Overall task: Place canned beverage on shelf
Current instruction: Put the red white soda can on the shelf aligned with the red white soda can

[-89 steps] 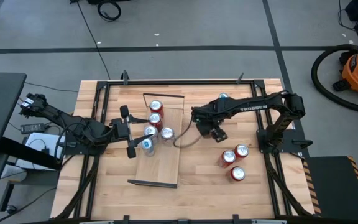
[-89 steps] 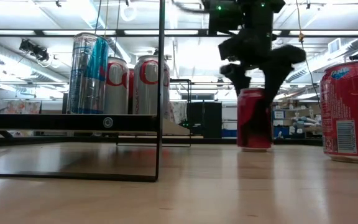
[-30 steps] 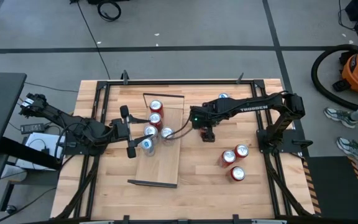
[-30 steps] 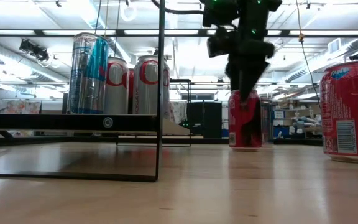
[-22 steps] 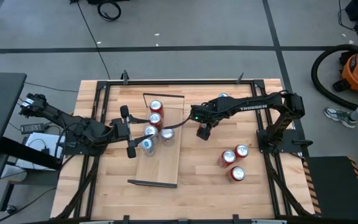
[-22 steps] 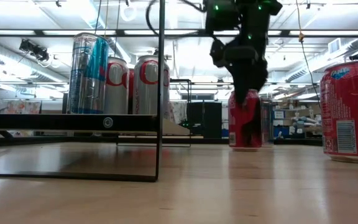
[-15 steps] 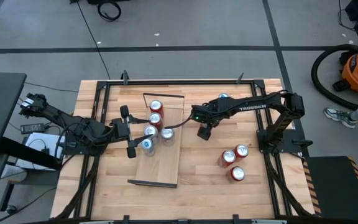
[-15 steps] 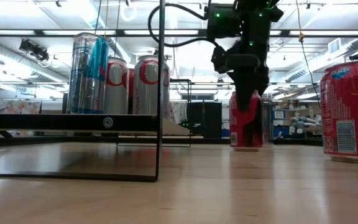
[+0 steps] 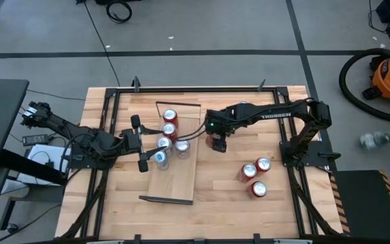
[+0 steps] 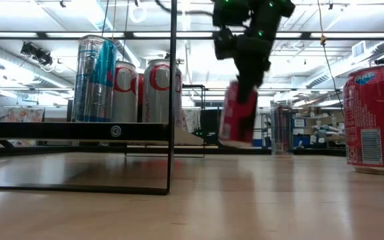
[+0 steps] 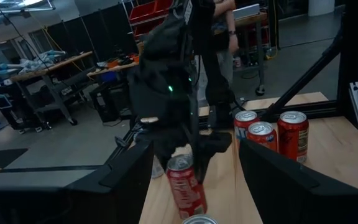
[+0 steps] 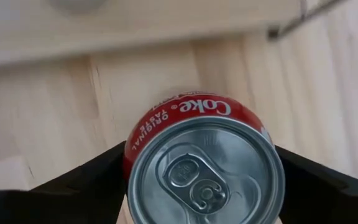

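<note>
The shelf (image 9: 171,179) is a light-wood board left of the table's middle, and several cans (image 9: 164,142) stand on its far half. My right gripper (image 9: 217,141) is shut on a red canned beverage (image 10: 237,113) just to the right of the shelf. My left gripper (image 9: 139,144) is open and points level at the shelf's left side, holding nothing. My right gripper pinches the red can's side wall just below the top rim (image 12: 128,163) between its two fingers (image 12: 86,183), one on each side. The fingers come steeply from above. The can hangs tilted, with its base (image 10: 235,142) clear of the table.
Three red cans (image 9: 254,175) stand on the tabletop at the right, and a silver can (image 9: 243,106) stands near the far edge. A black frame (image 9: 286,146) runs around the table. In the low view the shelf's dark rim post (image 10: 173,93) stands upright.
My right gripper has lifted the red can off the table and carried it a little toward the shelf on the left. The can stood upright on the table and now hangs tilted, clear of it.
</note>
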`<state>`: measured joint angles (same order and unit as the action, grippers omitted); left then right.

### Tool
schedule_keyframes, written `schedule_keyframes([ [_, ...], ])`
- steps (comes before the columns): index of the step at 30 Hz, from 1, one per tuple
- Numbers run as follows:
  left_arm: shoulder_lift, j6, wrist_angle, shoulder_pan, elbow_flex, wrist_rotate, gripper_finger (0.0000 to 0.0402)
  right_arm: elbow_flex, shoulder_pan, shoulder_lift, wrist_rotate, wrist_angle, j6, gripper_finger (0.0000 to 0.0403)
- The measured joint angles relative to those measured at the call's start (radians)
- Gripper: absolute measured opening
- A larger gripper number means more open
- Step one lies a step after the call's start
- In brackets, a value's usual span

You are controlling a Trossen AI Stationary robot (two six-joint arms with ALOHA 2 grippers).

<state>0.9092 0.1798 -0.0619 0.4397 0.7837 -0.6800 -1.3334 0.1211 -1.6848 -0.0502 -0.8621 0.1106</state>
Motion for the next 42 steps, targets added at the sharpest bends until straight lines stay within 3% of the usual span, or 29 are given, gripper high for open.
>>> schedule_keyframes([
  [8, 0.000, 0.003, -0.002, -0.019, 0.000, 0.000, 0.0249, -0.106, 0.000, 0.001, 0.000, -0.011, -0.049, 0.0319],
  [17, 0.000, -0.004, -0.001, -0.034, 0.000, 0.000, 0.0249, -0.179, -0.004, 0.001, -0.001, 0.007, -0.085, 0.0325],
  [22, 0.000, -0.003, -0.020, -0.034, 0.000, 0.000, 0.0249, -0.263, -0.013, -0.084, 0.008, 0.003, -0.114, 0.0325],
  [31, 0.000, -0.003, -0.016, -0.015, 0.000, 0.001, 0.0249, -0.536, -0.014, -0.300, 0.026, -0.149, -0.212, 0.0326],
  [42, 0.000, -0.003, -0.031, 0.026, 0.000, 0.001, 0.0249, -0.599, -0.004, -0.376, 0.073, -0.162, -0.298, 0.0326],
])
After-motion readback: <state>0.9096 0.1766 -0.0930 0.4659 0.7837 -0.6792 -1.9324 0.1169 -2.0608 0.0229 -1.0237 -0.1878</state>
